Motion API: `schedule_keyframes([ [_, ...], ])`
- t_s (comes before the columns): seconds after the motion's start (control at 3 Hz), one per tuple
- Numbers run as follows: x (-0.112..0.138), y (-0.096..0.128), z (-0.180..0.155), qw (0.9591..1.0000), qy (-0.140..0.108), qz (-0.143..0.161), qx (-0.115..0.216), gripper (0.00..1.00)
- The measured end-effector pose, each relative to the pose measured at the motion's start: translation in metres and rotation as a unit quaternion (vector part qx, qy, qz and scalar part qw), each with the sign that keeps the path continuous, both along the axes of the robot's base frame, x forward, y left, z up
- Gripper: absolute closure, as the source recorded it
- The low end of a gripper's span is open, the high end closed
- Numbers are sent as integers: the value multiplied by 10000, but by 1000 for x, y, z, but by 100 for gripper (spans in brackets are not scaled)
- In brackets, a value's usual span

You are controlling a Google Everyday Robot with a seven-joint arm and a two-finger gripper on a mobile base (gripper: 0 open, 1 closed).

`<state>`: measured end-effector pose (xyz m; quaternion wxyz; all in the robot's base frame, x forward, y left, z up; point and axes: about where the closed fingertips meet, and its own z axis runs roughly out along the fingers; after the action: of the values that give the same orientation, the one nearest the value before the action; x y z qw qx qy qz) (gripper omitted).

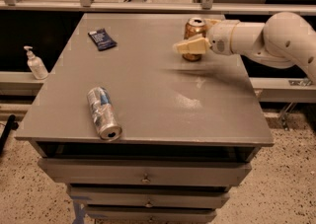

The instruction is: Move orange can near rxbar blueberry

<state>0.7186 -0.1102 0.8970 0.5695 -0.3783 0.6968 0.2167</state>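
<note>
The orange can (194,28) stands upright at the back right of the grey table (148,99). My gripper (193,35) reaches in from the right at the can's height. One cream finger (188,46) crosses in front of the can's lower half and the other shows just behind its top, so the open jaws straddle the can. The rxbar blueberry (102,39), a flat dark navy wrapper, lies at the back left of the table, well apart from the can.
A silver-and-blue can (103,112) lies on its side near the front left edge. A white pump bottle (35,63) stands on a ledge left of the table. Drawers sit below the tabletop. A rail runs behind the table.
</note>
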Motion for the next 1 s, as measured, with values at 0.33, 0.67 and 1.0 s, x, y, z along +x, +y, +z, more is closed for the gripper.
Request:
schedule_keyframes([
  [0.33,10,-1,-11,9992,16,-388,-43,41],
  [0.67,17,-15,-12,9977,17,-677,-33,64],
  [1.0,32,-19,1,9967,-89,-784,164,88],
])
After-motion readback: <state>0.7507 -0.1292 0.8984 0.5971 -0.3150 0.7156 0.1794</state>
